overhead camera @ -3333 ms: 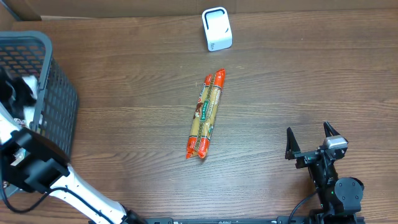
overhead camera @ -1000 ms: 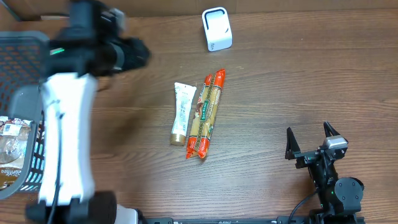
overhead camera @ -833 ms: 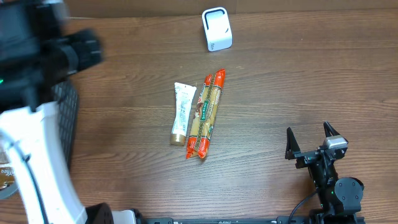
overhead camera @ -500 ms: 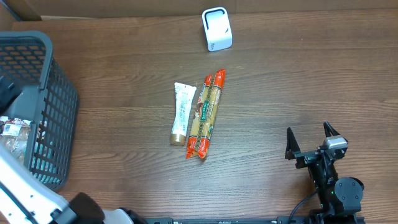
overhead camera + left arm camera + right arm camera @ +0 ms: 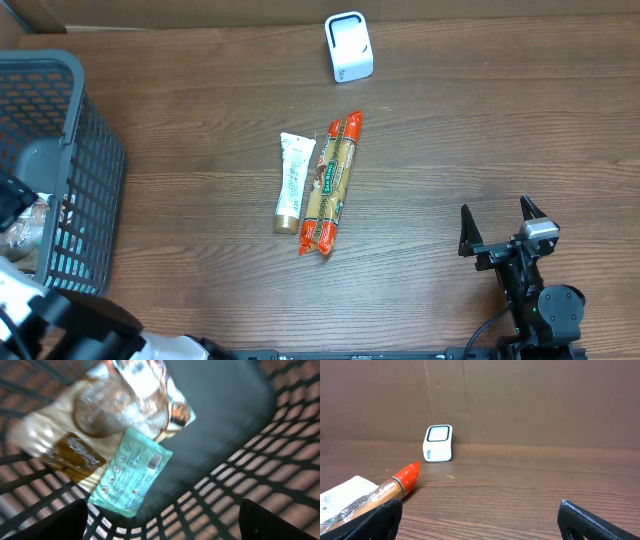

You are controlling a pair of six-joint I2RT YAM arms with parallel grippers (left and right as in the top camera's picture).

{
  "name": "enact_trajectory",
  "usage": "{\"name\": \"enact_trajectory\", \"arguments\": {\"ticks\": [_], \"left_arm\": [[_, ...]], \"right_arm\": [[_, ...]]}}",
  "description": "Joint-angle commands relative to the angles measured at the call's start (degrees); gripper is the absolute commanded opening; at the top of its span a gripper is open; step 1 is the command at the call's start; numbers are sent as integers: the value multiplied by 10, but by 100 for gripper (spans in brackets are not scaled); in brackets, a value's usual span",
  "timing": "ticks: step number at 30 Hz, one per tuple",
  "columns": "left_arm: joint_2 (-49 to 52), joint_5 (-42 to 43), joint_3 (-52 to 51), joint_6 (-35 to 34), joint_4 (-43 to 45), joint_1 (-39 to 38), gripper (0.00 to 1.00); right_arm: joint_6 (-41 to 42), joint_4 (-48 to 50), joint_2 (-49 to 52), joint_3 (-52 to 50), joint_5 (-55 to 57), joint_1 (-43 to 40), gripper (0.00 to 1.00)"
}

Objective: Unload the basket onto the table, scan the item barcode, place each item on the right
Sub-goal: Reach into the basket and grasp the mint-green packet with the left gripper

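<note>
Left gripper [image 5: 165, 521]: fingers spread wide, empty, poised inside the grey basket [image 5: 225, 430].
Item to scan: mint-green packet [image 5: 132, 477], flat on the basket floor, upper end against the tan snack bag [image 5: 75, 435].
Approach: straight down, straddling the packet's narrow width; no pinching of bag or mesh.
Scanner [image 5: 348, 46]: far table edge, well apart; barcode side to face its window.
Right gripper [image 5: 496, 215]: released, holding nothing.

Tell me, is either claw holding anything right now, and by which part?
Nothing is held. The left gripper hangs open above the packets in the basket; the right gripper is open and empty over the table.
</note>
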Motion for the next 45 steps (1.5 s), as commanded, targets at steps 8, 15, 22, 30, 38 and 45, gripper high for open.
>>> {"name": "enact_trajectory", "arguments": {"ticks": [8,15,22,30,38,45], "left_arm": [[59,-82,-162,25,87,3,84],[70,-154,-254,0,184,3,85],[70,-150,-304,25,261,2,93],[70,-150,-309,43,265,2,30],[70,-150,-291,43,233,0,4],[67,-151,-172,43,136,-24,4]], "right_arm": [[-2,3,-6,-6,5,3,100],[-2,3,-6,-6,5,3,100],[-3,3,-6,-6,5,3,100],[-2,3,-6,-6,5,3,100],[-2,3,-6,-6,5,3,100],[-3,3,-6,-6,5,3,100]]}}
